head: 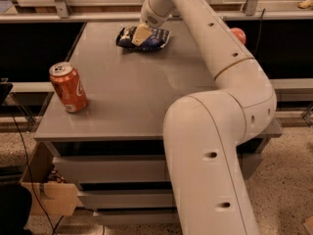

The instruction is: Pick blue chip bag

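The blue chip bag (155, 39), dark navy foil with white lettering, lies crumpled on the far middle of the grey table (137, 92). My gripper (141, 35) reaches down from the far side and sits right on the bag's left-centre, covering part of it. The arm runs from the gripper back along the table's right side to the big white links in the foreground.
A red soda can (68, 87) stands upright near the table's front left edge. An orange round fruit (238, 34) peeks out behind the arm at the far right. A metal rail runs behind the table. A cardboard box (49, 195) sits on the floor at lower left.
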